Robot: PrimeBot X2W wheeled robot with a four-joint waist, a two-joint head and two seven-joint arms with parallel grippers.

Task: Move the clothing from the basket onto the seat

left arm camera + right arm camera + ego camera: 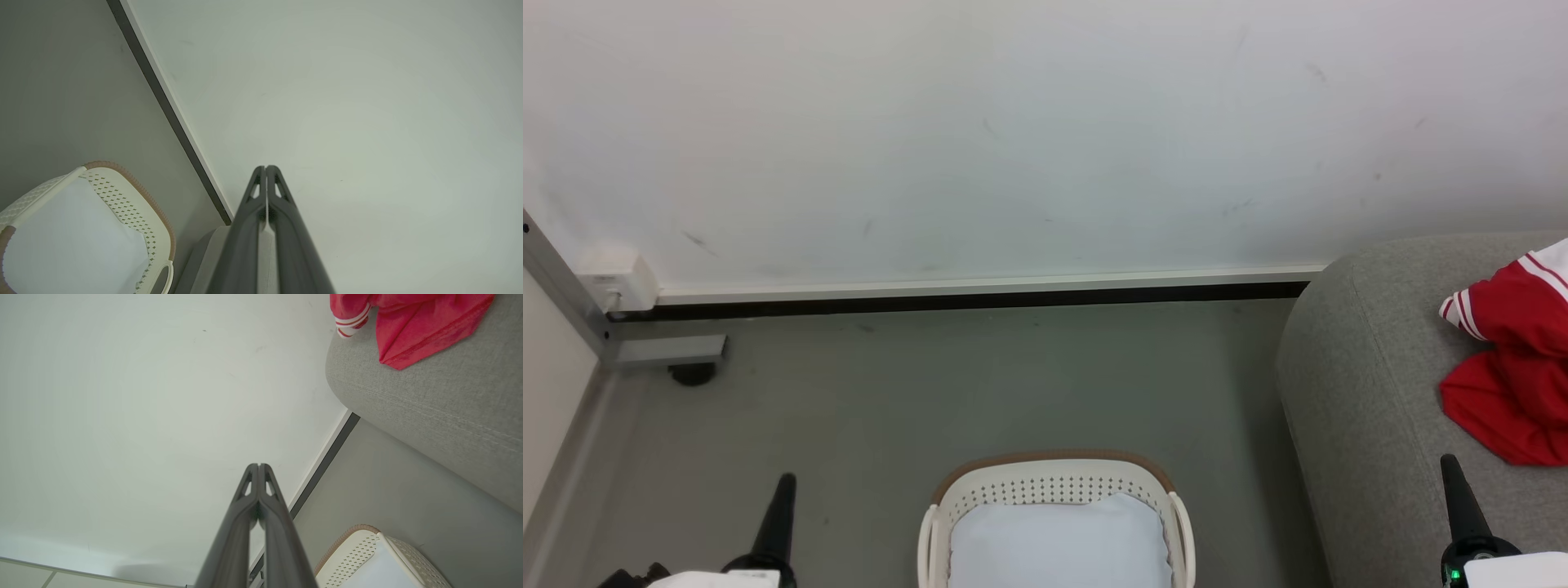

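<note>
The red clothing (1515, 367) with white striped trim lies crumpled on the grey seat (1372, 392) at the right; the right wrist view has the clothing (412, 322) at its top, on the seat (429, 404). The cream basket (1054, 490) with a brown rim stands on the floor at the bottom centre, and inside it I see only its pale white pad (1058, 543). My left gripper (784, 486) is shut and empty, left of the basket (122, 208). My right gripper (1450, 469) is shut and empty, over the seat's front, just below the clothing.
A white wall (1013, 139) with a dark baseboard (980, 300) runs behind the grey floor (931, 392). A metal frame leg with a caster (690, 371) stands at the left. The basket (376, 559) sits close to the seat's side.
</note>
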